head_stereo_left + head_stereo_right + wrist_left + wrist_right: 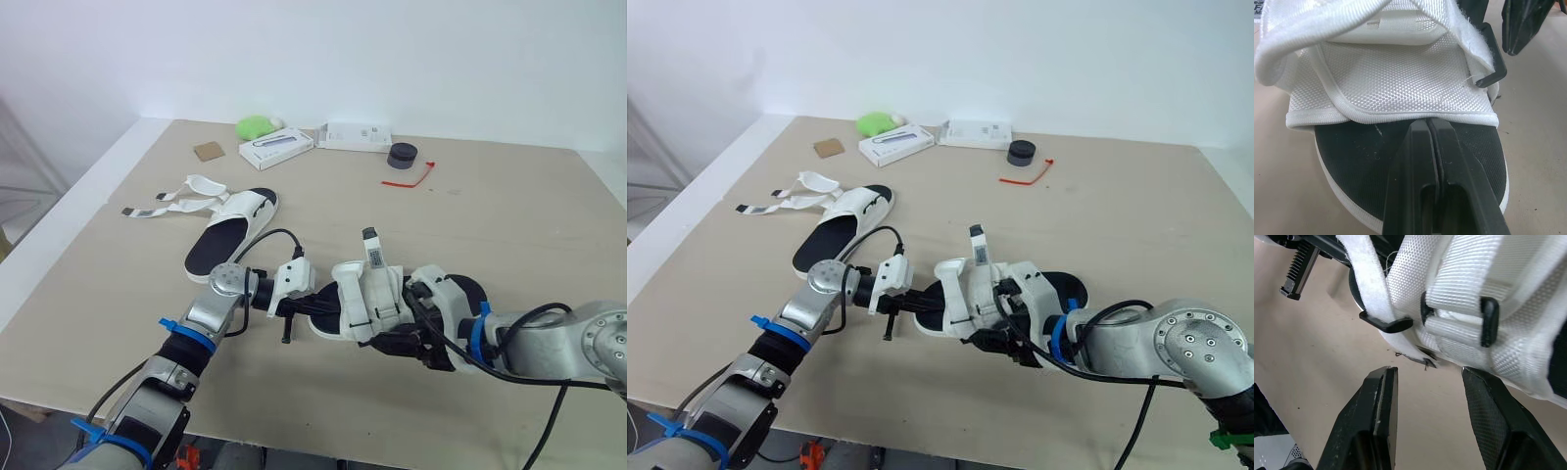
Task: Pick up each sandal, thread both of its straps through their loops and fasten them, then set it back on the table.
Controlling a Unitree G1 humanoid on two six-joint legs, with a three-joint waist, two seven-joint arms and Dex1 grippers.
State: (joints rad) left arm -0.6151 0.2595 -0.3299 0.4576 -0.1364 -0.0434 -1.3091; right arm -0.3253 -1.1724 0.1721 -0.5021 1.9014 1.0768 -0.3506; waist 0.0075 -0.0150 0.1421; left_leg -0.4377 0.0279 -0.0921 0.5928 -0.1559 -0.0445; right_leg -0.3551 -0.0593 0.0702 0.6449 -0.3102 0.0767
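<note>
**Two robot claws meet at a white sandal on a desk**

In the head views, a white sandal (364,299) with a black sole lies on the tan desk (519,225) in the lower centre of the frame, between the two arms. The left claw (1428,123) is closed, its two black fingers pressed together, their tips over the sole at the edge of the white mesh upper. The right claw (1426,374) is open, its fingers spread just beside the sandal's side, near a black loop (1387,324) with a strap through it. Another strap (371,253) stands upright from the sandal. A second sandal (235,227) lies in the upper left, its loose straps (162,205) splayed on the desk. A white box (276,149), a green object (255,126) and a red tie (411,178) sit near the top of the frame.
</note>
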